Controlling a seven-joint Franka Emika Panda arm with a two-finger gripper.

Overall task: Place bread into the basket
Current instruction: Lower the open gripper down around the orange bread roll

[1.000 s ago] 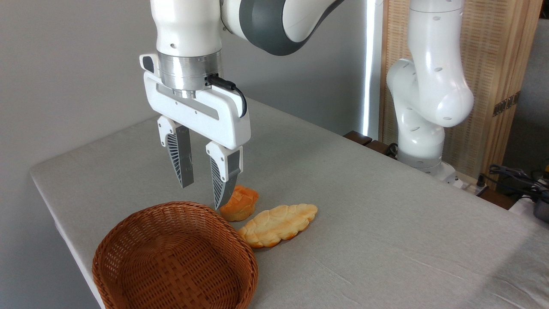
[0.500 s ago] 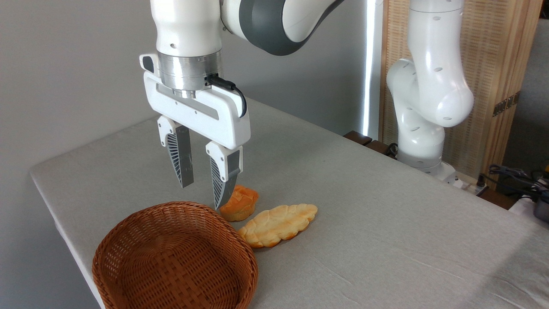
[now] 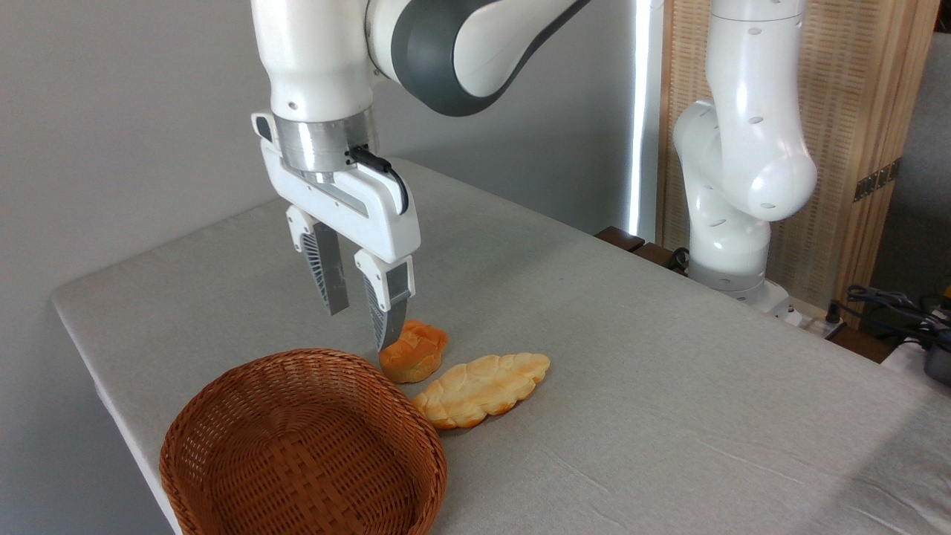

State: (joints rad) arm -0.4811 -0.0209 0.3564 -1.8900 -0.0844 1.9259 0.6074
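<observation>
step: reach bread | claw (image 3: 362, 327) apart, empty, just left above bread (image 3: 414, 351) | bread on bench (image 3: 669, 386), right of basket (image 3: 297, 446) far rim | advice: centre over bun, straddle, avoid loaf (image 3: 481, 388)

Orange-golden bread (image 3: 414, 351), brown woven basket (image 3: 297, 446), paler golden braided loaf (image 3: 481, 388) — grey table (image 3: 669, 371), white-and-grey arm (image 3: 446, 44).

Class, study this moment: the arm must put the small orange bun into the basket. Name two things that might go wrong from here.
1. The braided loaf lies right beside the bread, seemingly touching it; a finger coming down may nudge or pinch the loaf instead.
2. The open gripper hangs left of the bun, near the basket rim, not centred over it. Descending from here, it may strike the bun's edge and push it away.
</observation>
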